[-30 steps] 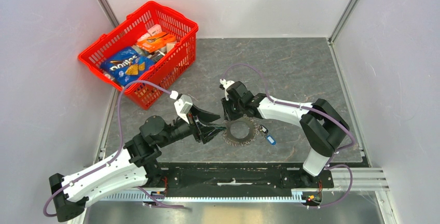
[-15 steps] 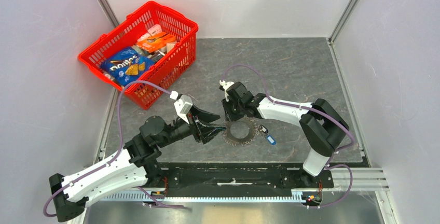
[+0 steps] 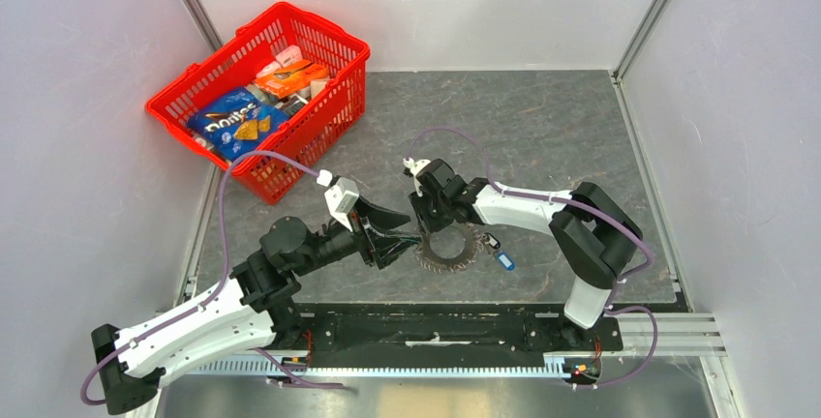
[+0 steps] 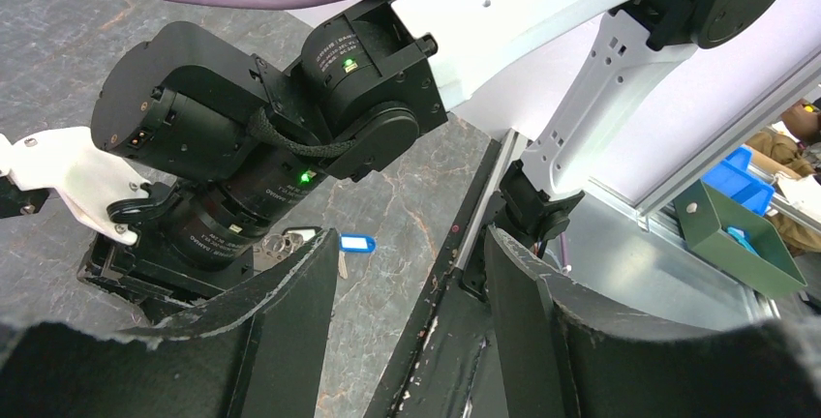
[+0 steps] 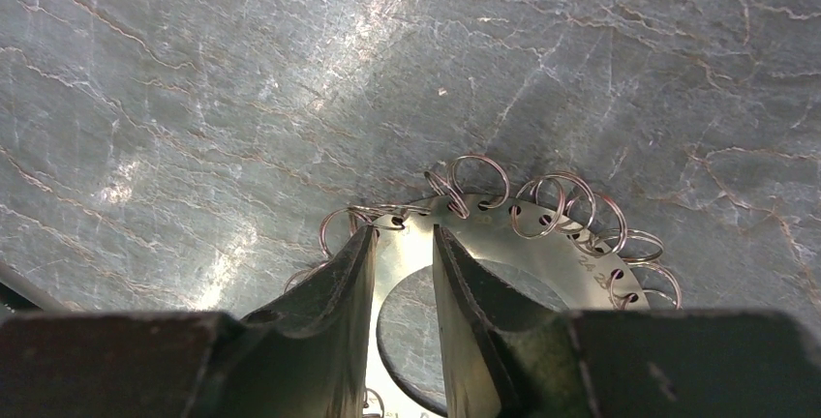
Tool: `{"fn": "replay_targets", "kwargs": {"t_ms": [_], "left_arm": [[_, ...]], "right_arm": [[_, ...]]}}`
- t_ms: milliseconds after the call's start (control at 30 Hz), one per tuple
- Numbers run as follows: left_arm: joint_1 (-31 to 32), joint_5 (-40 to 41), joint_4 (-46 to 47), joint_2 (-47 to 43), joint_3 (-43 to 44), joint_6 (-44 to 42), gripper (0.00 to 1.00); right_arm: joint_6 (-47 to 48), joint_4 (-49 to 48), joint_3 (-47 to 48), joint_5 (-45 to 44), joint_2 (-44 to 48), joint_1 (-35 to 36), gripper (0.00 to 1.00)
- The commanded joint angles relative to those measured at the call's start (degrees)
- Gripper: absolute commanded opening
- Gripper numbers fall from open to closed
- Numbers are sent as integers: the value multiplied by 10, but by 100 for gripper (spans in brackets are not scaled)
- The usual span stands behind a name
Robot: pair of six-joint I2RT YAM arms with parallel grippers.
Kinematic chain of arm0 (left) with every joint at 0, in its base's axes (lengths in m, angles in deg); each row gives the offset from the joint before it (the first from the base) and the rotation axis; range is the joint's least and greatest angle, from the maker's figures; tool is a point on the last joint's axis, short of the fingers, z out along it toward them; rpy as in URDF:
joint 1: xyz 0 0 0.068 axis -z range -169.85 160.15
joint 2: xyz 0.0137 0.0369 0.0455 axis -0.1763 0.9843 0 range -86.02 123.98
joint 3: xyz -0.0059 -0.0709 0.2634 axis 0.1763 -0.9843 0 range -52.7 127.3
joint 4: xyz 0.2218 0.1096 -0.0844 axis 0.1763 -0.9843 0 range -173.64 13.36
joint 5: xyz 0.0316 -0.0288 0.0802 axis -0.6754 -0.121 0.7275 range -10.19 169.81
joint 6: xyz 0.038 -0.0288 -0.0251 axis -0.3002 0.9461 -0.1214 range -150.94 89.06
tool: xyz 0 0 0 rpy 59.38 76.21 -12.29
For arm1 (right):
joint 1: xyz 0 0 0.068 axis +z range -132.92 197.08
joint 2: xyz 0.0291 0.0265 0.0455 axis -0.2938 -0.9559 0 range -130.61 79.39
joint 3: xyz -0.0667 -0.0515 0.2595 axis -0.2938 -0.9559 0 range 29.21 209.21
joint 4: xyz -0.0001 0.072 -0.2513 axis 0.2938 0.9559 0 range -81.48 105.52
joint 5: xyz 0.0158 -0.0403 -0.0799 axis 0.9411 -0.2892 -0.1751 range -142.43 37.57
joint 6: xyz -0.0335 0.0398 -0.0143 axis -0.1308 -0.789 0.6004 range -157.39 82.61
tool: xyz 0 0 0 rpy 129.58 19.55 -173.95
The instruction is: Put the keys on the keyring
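Observation:
The keyring (image 3: 449, 264) is a flat silvery disc with a round hole, lying on the grey table between the arms. In the right wrist view the keyring (image 5: 542, 244) carries several small split rings in holes along its rim. My right gripper (image 3: 423, 228) points down on its left band. The right gripper (image 5: 402, 236) stands narrowly open, with the plate showing in the gap. A blue-headed key (image 3: 504, 261) lies just right of the disc. My left gripper (image 3: 410, 228) hovers at the disc's left edge. The left gripper (image 4: 410, 234) is open and holds nothing, and the blue-headed key (image 4: 356, 242) shows past it.
A red basket (image 3: 320, 128) full of snack packs stands at the far left of the table. The black base rail (image 3: 436, 326) runs along the near edge. Enclosure walls close in both sides. A green bin (image 4: 736, 234) sits beyond the table.
My right gripper has shifted slightly left and nearer over the disc's left band, and its jaws opened a little. The left arm has stayed still.

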Motion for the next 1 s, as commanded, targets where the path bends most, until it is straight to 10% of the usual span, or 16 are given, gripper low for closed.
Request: {"fn": "replay_targets", "kwargs": {"t_ms": [0,967], "left_arm": [[-1,11,14,-6,0,-20,64],[-1,15,12,-8,-2,-20,64]], "right_arm": [[9,-5,30,-9,-8,2,36],[10,3,58,-44,-30,3,35]]}}
